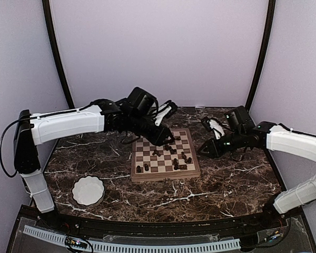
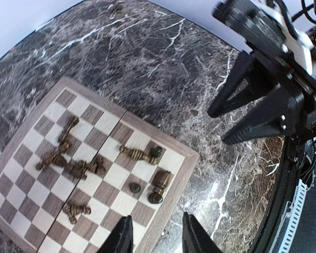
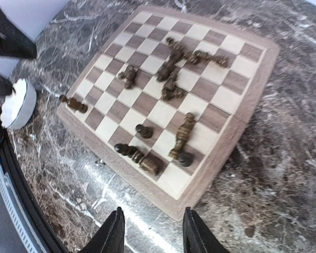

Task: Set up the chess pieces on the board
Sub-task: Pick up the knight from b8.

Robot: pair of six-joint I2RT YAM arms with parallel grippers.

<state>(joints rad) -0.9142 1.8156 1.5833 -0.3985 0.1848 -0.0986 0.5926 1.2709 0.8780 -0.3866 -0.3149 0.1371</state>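
Expect light, hard, roll-prone chess pieces, mostly toppled across the board on the bench; pinch each at its narrow waist. Note left end effector and right end effector both spread, empty.

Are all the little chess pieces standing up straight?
No, most of the chess pieces lie tipped over on their sides on the board.

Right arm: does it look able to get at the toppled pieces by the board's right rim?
Probably yes. The right gripper hangs open just off the board rim, the toppled pieces lie nearest it, and nothing stands between. The left gripper is over the board's far side, apart.
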